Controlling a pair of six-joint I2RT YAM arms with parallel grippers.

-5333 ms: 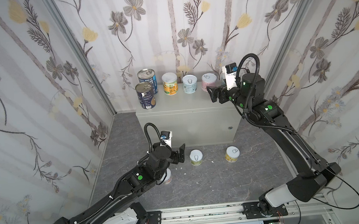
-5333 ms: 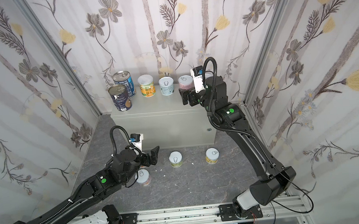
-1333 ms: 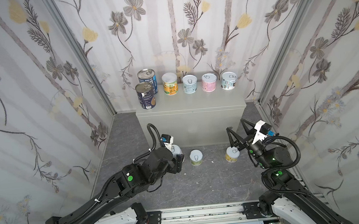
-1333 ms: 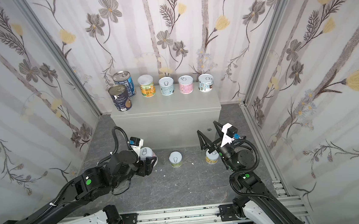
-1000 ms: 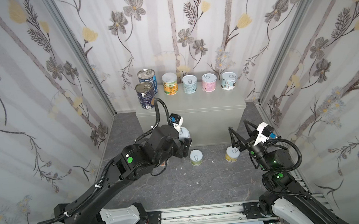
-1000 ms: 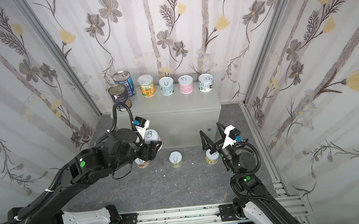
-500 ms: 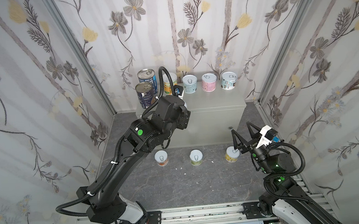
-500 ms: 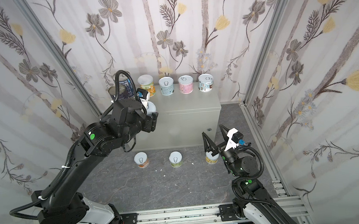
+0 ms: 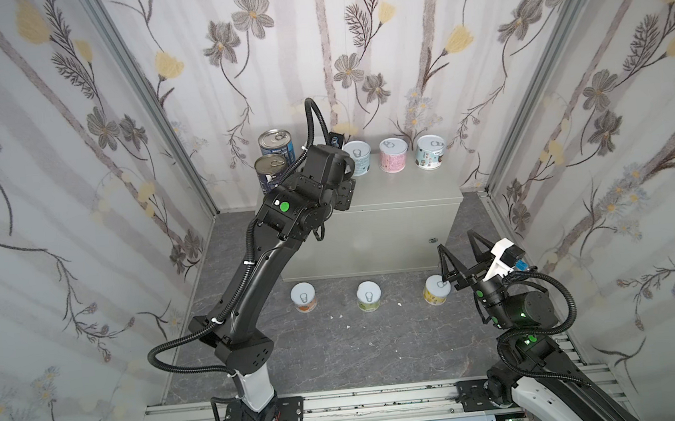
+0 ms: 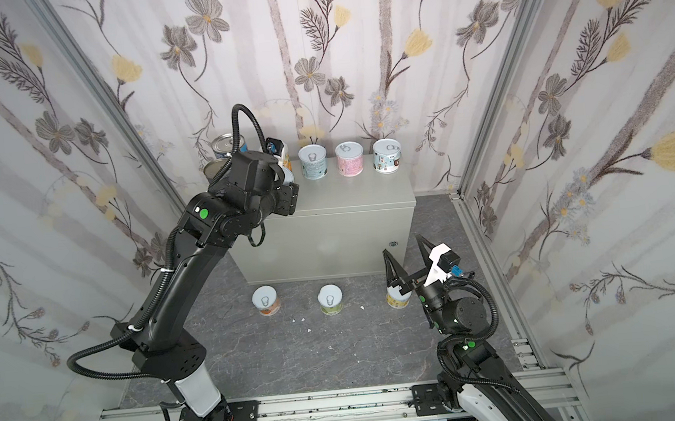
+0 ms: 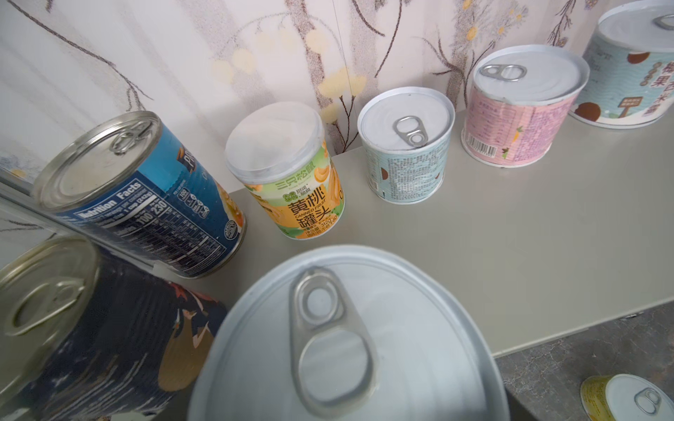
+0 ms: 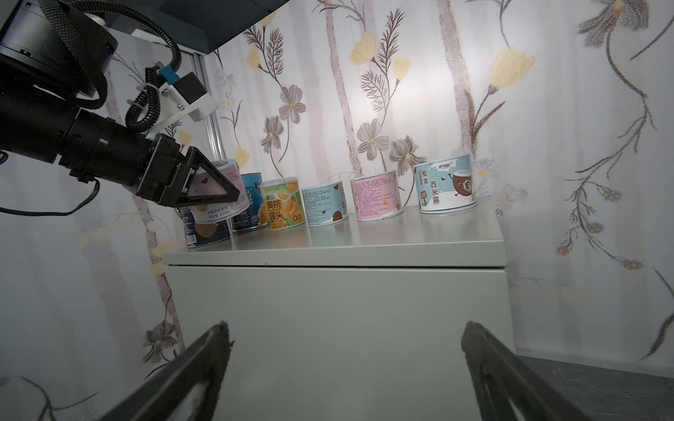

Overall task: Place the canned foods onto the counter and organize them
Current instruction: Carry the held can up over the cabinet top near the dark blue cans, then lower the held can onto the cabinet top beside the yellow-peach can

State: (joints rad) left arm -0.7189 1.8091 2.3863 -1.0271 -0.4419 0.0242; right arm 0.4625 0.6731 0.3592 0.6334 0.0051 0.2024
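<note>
Left pincer (image 12: 219, 197) pinching short pink-label white-lid can (image 11: 346, 346); light-grey metal cabinet counter (image 9: 401, 197) just under pincer, six cans (image 12: 324, 204) standing beyond it. Right pincer (image 9: 455, 243) spread, empty; short yellow-label can (image 9: 433, 295) well below.

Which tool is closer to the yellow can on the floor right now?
Right. The open right tool hangs high over the yellow can, aimed at the counter front. The left tool is up over the counter's left end, gripping a pink can.
</note>
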